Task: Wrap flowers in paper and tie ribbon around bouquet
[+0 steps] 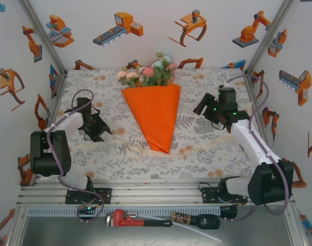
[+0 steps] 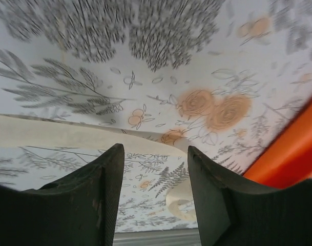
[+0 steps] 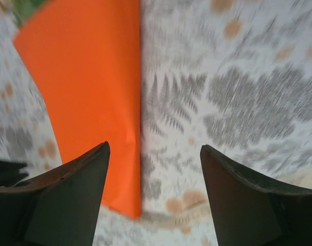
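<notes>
The bouquet lies mid-table, an orange paper cone pointing toward me. Its pink, peach and pale blue flowers spill out at the far end. The cream ribbon lies flat across the cloth beneath the cone's tip. In the left wrist view the ribbon runs past the fingers and curls near the orange paper. My left gripper hovers left of the cone, open and empty. My right gripper hangs right of the cone, open, its jaws well above the table and clear of the paper.
A floral-print cloth covers the table, with sticker-covered white walls close on three sides. A red pipe wrench and a black tool lie on the metal shelf in front of the arm bases.
</notes>
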Tool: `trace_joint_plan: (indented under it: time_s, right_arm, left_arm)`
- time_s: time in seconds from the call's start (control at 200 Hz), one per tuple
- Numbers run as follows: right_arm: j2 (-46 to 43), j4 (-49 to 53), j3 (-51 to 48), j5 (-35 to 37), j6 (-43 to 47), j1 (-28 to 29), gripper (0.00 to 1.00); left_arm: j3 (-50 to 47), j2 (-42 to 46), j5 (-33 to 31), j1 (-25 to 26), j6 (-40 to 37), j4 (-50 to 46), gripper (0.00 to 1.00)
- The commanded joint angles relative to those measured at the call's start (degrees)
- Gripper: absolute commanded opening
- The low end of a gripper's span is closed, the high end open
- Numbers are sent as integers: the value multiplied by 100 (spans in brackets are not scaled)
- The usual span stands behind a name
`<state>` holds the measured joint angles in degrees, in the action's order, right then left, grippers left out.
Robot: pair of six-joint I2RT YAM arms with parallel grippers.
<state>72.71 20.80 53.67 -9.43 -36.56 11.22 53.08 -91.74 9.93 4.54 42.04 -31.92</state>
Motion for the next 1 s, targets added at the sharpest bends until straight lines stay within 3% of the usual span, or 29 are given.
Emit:
trace_joint_plan:
  time_s: [0.0,0.295,0.395,0.526,0.571,0.691,0.906,0.991]
  right_arm:
    - [-153,679,-492,214,-543,122,67]
    - [-91,1742,-1129,1246,-2090,451,71]
    - [33,1708,-1182,1295,-2155,453,72]
    - [156,1598,-1258,1224,-2244,460,72]
    - [237,1576,-1292,1249,-2280,463,72]
    - [571,1332,-1334,1170,-2312,468,70]
    - [983,755,-1500,962,-2723,526,55]
    - [1000,785,-1602,1442,-2804,517,33]
  left_arm:
    - [35,11,127,476,703,98,55]
    - [-291,-17,-183,1009,1619,131,57]
    - [-290,-141,-117,1073,1638,322,38]
    - [-307,-62,-277,1103,1600,286,5]
    - [-316,20,-394,1094,1591,193,0]
    - [-331,218,-569,996,1452,-2,0]
    - [-421,689,-822,502,1145,-350,0]
    - [-505,957,-1000,153,1000,-527,0]
